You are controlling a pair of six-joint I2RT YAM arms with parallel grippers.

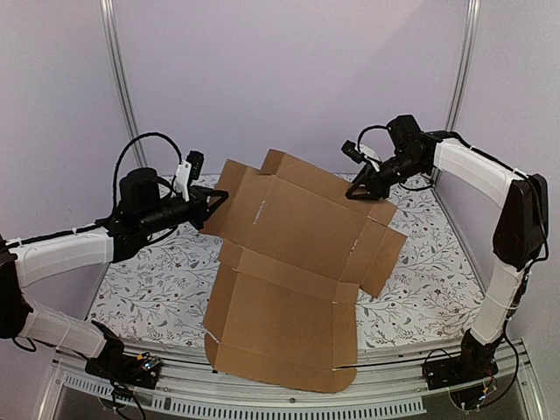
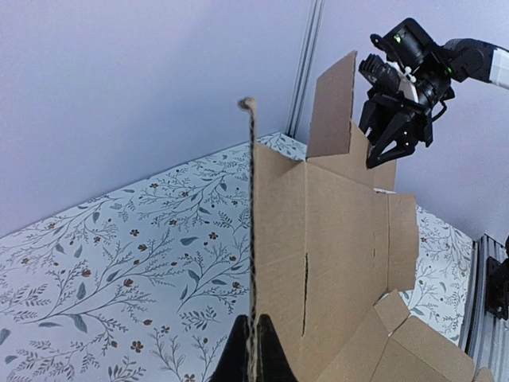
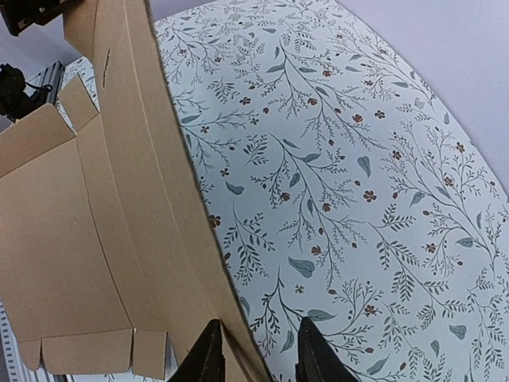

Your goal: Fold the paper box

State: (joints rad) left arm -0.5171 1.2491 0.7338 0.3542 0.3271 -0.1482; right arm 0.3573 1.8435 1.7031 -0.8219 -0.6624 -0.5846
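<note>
— Where is the paper box (image 1: 289, 254)?
— It is unfolded, a flat brown sheet raised at a slant between the two sets of fingers. Its upper left edge sits inside the left gripper (image 2: 252, 342) and its upper right edge reaches the right gripper (image 3: 259, 334). The rest hangs below both, over the flowered table cover (image 1: 429, 280).
— Does the left one hold it?
— Yes. Those fingers are pressed together on the cardboard edge with no gap showing (in the wrist view the sheet runs edge-on, straight out from between them).
— And the right?
— Partly spread. The sheet's edge passes between its fingers, close against one of them, and bare cover shows between the cardboard and the other. It straddles the edge without clamping it.
— Does the bottom edge touch the table?
— I cannot tell; the sheet itself hides that.
</note>
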